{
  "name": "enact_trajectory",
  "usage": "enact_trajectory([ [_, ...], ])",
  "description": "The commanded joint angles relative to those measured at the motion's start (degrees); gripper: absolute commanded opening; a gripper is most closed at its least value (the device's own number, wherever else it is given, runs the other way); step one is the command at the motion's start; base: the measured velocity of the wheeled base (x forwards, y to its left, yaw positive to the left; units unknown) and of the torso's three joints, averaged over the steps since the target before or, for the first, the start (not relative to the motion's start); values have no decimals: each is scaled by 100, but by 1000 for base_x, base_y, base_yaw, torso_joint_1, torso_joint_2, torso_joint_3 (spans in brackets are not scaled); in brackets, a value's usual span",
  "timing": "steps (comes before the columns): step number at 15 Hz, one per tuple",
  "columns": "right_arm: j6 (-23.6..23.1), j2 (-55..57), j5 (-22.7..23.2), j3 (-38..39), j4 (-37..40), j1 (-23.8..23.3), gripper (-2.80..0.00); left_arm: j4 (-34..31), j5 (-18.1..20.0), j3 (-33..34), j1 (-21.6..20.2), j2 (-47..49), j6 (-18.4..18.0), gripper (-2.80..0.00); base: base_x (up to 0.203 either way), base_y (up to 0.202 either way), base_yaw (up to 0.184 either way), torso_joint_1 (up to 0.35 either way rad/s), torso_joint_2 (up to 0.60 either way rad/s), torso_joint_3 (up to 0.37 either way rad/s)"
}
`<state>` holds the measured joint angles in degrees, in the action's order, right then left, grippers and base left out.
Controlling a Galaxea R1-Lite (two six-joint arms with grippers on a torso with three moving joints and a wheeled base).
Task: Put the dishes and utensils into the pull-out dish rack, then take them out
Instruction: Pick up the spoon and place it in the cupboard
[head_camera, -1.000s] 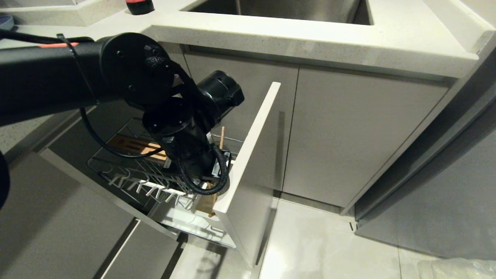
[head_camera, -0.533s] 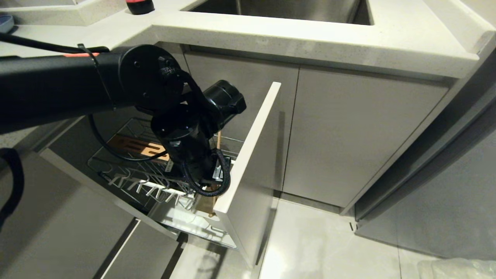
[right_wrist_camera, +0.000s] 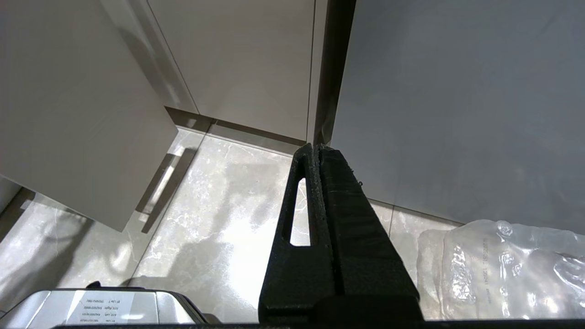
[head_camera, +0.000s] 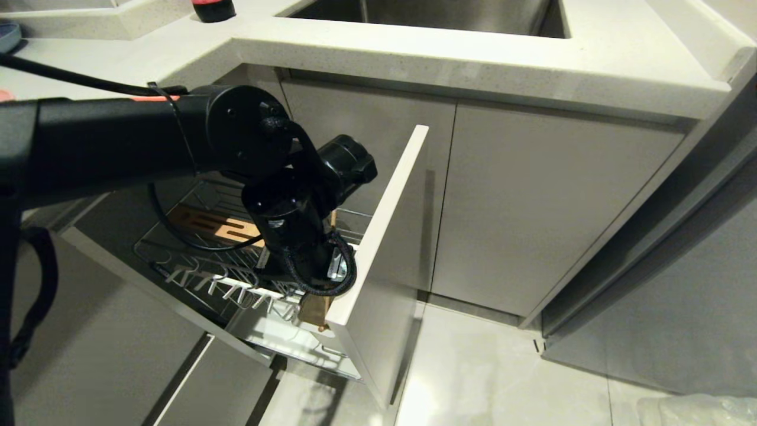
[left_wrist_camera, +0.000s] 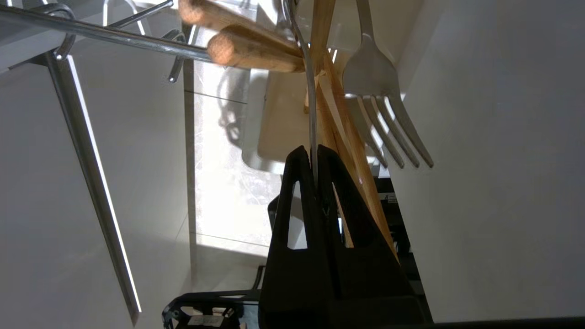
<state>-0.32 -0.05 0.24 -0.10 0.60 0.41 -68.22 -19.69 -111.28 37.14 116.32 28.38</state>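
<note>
Left gripper is down inside the pull-out dish rack, at the corner just behind the flat front panel. Fingers are clenched flat on a thin metal handle that rises edge-on between them. This is probably the spoon's handle, but the bowl end is out of sight and I cannot confirm it.

Crowded spot. The wooden chopsticks stand crossed just beside the held handle, touching or nearly so. A metal fork hangs close on the far side, tines toward the camera. All appear to sit in the white utensil cup. A chrome rack wire crosses near the chopstick butts.

Right gripper is parked low over the floor, fingers pressed together on nothing.

Risks, as I judge them:
- A lift on a slant drags the chopsticks or fork along and tips them out of the cup or through the wires.
- The grip is on a narrow edge only. The handle could pivot or slip between the pads, and the utensil would fall back or drop through to the floor.
- The wrist sits tight against the front panel, so a sideways pull knocks it against the panel or snags the cable on the prongs.
</note>
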Motion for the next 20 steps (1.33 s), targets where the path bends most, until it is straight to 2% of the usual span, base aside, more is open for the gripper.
enact_trajectory([
  [1, -3, -4, 2, 1, 1, 2, -280, -20, 4, 1, -9, 80, 18, -280, 0, 0, 0, 0, 0, 0],
  [9, -3, -3, 2, 1, 1, 2, -280, 431, 9, -8, -137, 312, 1, -280, 0, 0, 0, 0, 0, 0],
  [16, -3, -4, 2, 1, 1, 2, -280, 395, 36, -8, -217, 394, -17, -280, 0, 0, 0, 0, 0, 0],
  [20, -3, -3, 2, 1, 1, 2, -280, 380, 203, -8, -261, 397, -12, -280, 0, 0, 0, 0, 0, 0],
])
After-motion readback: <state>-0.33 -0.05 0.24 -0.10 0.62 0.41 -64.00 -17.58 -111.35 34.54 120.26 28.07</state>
